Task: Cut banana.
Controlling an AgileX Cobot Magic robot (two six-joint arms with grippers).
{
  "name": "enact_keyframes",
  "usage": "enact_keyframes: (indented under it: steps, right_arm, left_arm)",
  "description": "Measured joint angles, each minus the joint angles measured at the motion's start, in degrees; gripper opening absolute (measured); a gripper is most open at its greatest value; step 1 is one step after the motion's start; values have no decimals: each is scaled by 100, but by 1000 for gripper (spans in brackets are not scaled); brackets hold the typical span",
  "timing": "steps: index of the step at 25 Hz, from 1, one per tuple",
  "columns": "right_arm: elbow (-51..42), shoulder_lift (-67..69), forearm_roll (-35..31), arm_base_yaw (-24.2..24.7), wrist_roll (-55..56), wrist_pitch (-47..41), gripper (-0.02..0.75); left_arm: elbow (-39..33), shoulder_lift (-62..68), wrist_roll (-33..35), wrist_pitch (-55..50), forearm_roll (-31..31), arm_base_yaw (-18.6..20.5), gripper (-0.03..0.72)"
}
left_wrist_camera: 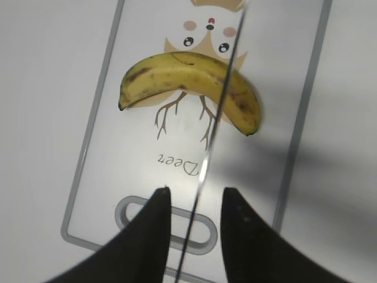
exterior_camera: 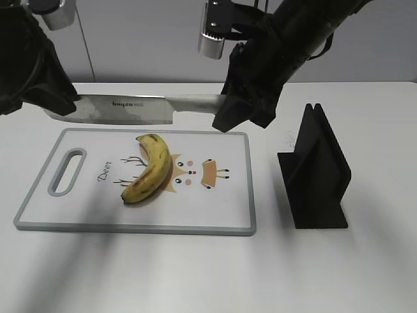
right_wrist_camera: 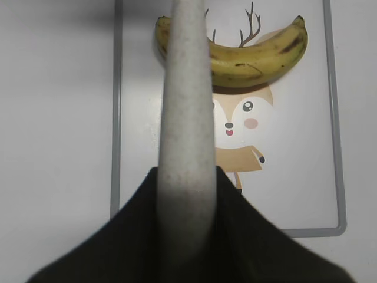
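Knife (exterior_camera: 140,109) handle clamped in right claw (exterior_camera: 225,111), blade tip between open left claw (left_wrist_camera: 194,203) fingers.

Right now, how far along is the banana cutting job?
Done: the knife is out of the black knife stand, held above the cutting board. In hand: the right claw grips the handle, while the left claw has a finger on each side of the blade; contact is unclear. Left: the banana lies whole and uncut on the board.
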State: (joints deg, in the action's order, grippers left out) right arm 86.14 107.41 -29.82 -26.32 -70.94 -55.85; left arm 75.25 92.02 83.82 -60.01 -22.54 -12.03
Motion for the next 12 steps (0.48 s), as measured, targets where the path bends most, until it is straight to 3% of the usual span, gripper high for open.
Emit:
enact_keyframes:
  steps: [7,12]
  right_arm:
    - [0,4,-20,0,-9,7,160]
    - [0,6,-4,0,-9,14,160]
  left_arm:
    - [0,159,0,-63,0,0,276]
    - [0,159,-13,-32,0,0,205]
